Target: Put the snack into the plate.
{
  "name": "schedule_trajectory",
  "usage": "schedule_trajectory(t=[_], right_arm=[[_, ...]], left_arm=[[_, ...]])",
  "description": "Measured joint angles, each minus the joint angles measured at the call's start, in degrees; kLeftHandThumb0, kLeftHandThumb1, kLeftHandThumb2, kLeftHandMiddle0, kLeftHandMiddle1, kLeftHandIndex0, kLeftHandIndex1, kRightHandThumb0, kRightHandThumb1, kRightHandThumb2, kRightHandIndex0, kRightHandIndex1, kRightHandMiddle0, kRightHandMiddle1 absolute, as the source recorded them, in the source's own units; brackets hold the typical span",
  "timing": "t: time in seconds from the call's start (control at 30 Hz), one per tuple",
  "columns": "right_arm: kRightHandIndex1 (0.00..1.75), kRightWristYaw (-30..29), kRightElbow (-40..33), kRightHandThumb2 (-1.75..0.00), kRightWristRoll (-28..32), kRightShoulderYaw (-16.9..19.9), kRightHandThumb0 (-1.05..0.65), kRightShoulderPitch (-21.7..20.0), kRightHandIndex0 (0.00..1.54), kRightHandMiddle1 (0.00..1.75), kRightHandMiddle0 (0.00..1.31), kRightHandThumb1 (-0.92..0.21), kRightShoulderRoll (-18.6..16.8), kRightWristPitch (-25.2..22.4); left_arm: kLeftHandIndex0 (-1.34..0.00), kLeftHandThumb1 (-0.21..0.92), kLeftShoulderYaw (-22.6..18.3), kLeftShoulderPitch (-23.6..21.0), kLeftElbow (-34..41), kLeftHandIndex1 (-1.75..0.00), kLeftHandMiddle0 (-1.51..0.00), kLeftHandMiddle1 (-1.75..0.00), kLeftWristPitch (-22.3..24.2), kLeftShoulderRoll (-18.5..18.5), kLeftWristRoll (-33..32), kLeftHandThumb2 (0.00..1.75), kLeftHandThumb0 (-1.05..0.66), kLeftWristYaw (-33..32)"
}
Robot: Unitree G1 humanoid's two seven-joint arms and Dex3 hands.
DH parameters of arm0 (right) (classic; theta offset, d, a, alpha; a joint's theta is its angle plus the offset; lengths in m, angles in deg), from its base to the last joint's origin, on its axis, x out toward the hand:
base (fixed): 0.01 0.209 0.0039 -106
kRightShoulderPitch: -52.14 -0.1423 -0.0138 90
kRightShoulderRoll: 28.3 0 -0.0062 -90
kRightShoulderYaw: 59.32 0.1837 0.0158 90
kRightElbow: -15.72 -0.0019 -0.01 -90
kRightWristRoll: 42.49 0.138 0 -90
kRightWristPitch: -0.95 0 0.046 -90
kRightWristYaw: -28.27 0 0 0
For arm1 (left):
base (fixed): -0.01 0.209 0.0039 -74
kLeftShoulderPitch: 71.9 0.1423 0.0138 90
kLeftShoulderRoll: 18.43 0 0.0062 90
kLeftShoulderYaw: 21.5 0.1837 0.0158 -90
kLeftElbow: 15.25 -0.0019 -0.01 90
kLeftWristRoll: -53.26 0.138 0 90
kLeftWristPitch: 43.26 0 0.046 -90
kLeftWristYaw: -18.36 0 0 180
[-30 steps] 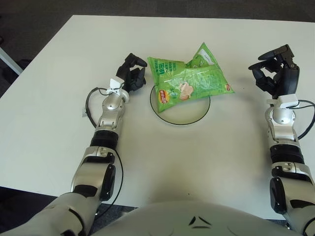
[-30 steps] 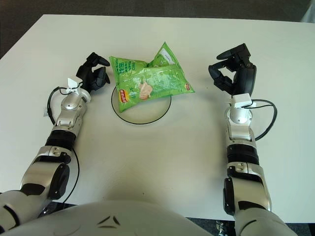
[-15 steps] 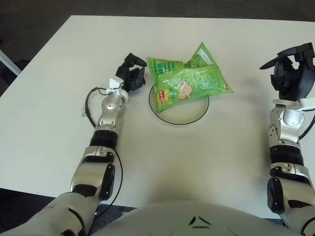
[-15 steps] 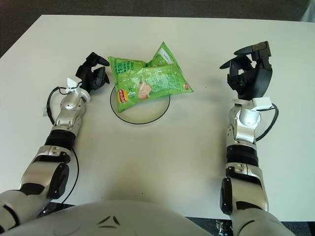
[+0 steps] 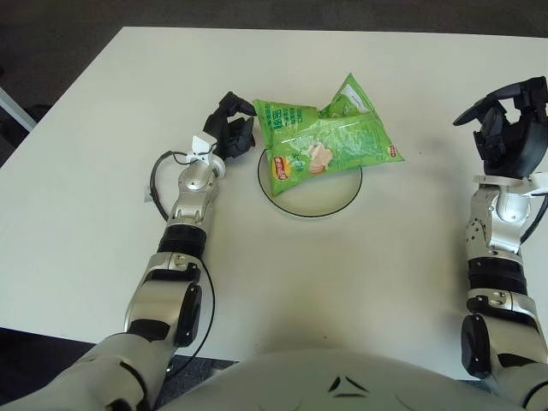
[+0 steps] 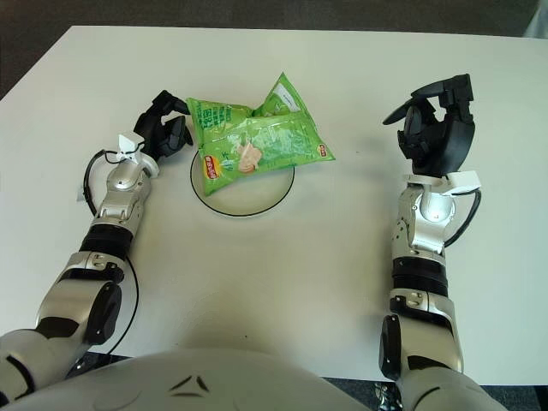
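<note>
A green snack bag (image 5: 325, 141) lies across the far part of a white plate with a dark rim (image 5: 321, 197), overhanging it at the back and right. The bag's folded end sticks up at the back. My left hand (image 5: 231, 128) is at the plate's left edge, its fingers curled close to the bag's left corner; contact is unclear. My right hand (image 5: 511, 128) is raised far to the right of the plate, fingers spread, holding nothing.
The white table (image 5: 103, 128) ends at a front edge near my body and a left edge beside dark floor (image 5: 34, 51). A black cable (image 5: 156, 175) loops by my left forearm.
My right hand has pulled away to the right from the bag and risen. My left hand has edged slightly closer to the bag. The bag and plate have stayed in place.
</note>
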Motion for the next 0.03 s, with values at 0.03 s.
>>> schedule_trajectory(t=[0.03], right_arm=[[1.58, -0.07, -0.80, -0.49, 0.05, -0.14, -0.35, 0.44, 0.76, 1.72, 0.24, -0.92, -0.01, -2.04]], left_arm=[[-0.28, 0.79, -0.02, -0.04, -0.05, -1.75, -0.79, -1.75, -0.08, -0.01, -0.01, 0.68, -0.36, 0.01]])
